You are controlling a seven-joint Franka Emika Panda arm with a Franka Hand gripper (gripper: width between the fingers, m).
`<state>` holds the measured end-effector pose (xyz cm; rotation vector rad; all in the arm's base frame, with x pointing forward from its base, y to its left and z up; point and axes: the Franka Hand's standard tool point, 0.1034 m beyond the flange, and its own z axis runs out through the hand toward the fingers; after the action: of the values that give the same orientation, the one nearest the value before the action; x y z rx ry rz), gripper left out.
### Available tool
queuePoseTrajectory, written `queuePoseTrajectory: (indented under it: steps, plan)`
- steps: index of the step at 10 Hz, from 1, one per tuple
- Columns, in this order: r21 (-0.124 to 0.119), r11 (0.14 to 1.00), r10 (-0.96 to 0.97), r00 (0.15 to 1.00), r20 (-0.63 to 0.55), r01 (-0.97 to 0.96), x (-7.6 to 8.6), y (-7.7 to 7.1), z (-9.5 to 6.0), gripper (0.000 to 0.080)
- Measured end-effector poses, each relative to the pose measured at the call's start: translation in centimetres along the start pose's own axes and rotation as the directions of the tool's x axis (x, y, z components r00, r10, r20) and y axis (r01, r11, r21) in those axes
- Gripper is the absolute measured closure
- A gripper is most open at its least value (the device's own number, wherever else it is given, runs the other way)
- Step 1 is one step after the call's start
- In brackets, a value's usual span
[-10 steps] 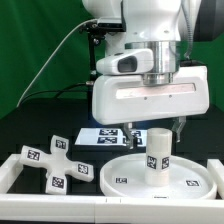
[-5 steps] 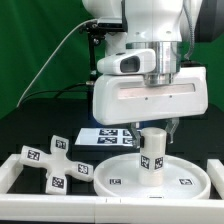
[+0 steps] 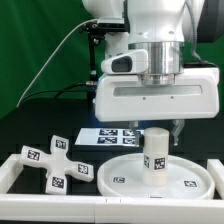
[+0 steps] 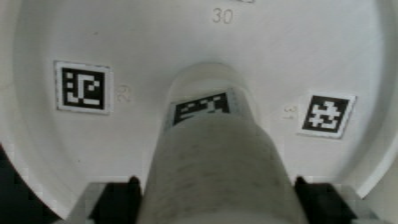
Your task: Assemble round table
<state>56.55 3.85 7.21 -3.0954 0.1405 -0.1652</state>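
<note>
The short thick cylinder [image 3: 157,155] stands upright near the middle of the large rimmed round disc [image 3: 120,180], at the front of the exterior view. My gripper [image 3: 158,133] comes down on it from above, under the big white hand. In the wrist view the cylinder [image 4: 217,150] fills the space between the two black pads [image 4: 121,198], which lie against its sides; the gripper [image 4: 217,200] is shut on it. The disc [image 4: 107,40] with its tags lies below. The cross-shaped foot [image 3: 50,160] lies loose on the exterior view's left, apart from the disc.
The low white border wall [image 3: 18,172] runs along the front and left. The marker board [image 3: 112,135] lies behind the disc. A green backdrop and black cables are on the left.
The cylinder and the disc under it slid a little to the exterior view's left, then back to the right. The hand has shifted slightly to the right.
</note>
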Motion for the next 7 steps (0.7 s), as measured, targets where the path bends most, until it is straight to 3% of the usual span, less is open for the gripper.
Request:
queuePoseTrajectory:
  steps: [3,7]
  plan:
    - [0.001,0.966,0.258,0.966,0.001,-0.258,0.00,0.16,0.01,0.0393]
    - [-0.007,0.741,0.671,0.740,0.036,-0.672,-0.36,0.03,0.06,0.0393]
